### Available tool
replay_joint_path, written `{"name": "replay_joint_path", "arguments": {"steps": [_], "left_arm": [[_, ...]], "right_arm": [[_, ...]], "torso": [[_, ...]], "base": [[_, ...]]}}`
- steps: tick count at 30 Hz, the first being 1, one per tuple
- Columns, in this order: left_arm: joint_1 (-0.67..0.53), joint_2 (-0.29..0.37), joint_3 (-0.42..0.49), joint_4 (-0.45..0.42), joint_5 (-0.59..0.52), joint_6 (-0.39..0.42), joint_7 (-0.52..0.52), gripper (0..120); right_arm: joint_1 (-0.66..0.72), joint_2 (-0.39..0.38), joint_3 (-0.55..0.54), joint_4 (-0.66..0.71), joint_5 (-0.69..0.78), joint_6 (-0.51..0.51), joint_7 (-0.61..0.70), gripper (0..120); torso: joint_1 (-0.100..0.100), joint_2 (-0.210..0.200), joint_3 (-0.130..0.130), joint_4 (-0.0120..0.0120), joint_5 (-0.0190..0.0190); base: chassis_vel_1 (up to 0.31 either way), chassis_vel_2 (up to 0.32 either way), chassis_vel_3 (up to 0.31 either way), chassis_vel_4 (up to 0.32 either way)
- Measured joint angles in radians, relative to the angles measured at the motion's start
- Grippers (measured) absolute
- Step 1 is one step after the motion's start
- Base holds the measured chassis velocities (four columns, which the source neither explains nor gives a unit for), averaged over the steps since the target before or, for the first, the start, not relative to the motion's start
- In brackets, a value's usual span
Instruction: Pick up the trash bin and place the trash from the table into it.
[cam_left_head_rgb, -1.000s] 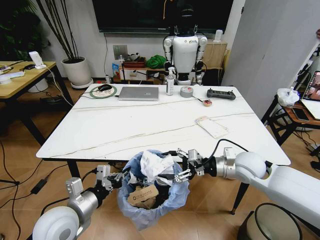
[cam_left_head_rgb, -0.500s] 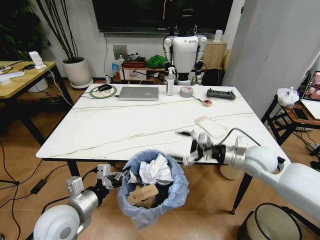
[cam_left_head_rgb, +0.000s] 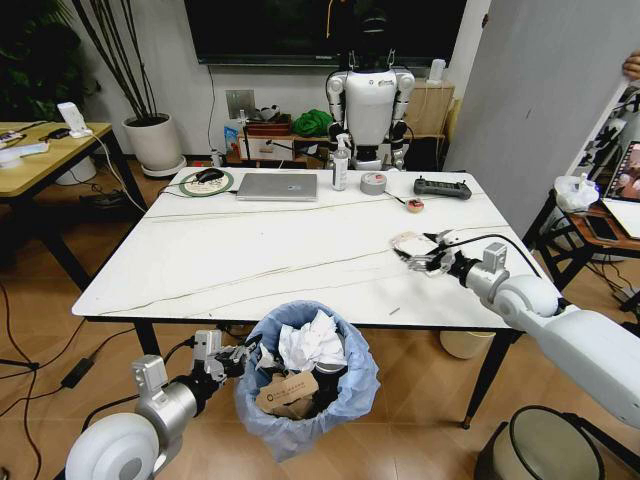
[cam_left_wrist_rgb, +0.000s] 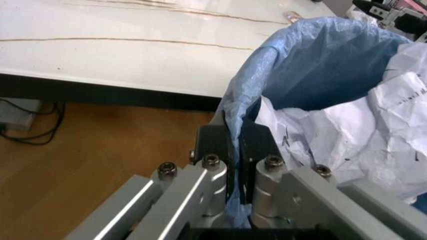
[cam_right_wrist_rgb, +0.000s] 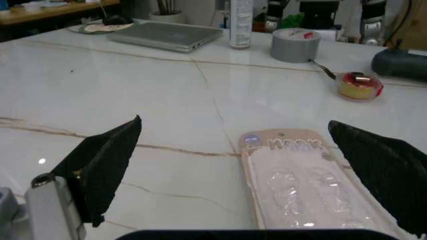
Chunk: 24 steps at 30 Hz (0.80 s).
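Tabletop wrapper (cam_right_wrist_rgb: 303, 182) before splayed right hand (cam_left_head_rgb: 424, 252)

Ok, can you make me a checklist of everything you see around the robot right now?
Surface: white table, mostly bare.
Job's things: trash bin with blue bag below the table's near edge, holding crumpled paper; flat plastic package on the table.
Clutter: laptop, spray bottle, tape roll, remote.
Grippers: left gripper clamped on the bin's bag rim; right gripper open over the package.
Cables: cords on the floor at left.
Surroundings: another robot, potted plant, wooden desk.
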Motion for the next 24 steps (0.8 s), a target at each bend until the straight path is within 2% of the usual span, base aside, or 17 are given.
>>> {"name": "replay_joint_path", "arguments": {"steps": [8, 14, 24], "left_arm": [[0.002, -0.002, -0.003, 0.000, 0.002, -0.001, 0.000, 0], [-0.001, -0.003, -0.004, -0.002, 0.002, -0.001, 0.000, 0], [0.007, -0.005, -0.010, -0.006, 0.006, -0.002, 0.001, 0]], "right_arm": [[-0.031, -0.028, 0.056, -0.007, -0.051, 0.009, -0.016, 100], [-0.051, -0.061, 0.078, -0.022, -0.340, 0.097, -0.146, 100], [-0.037, -0.035, 0.082, -0.102, -0.516, 0.173, -0.186, 100]], "torso": [[0.000, 0.000, 0.000, -0.0002, -0.0004], [0.000, 0.000, 0.000, -0.0003, -0.0001], [0.000, 0.000, 0.000, -0.0002, -0.0005]], "base": [[0.000, 0.000, 0.000, 0.000], [0.000, 0.000, 0.000, 0.000], [0.000, 0.000, 0.000, 0.000]]}}
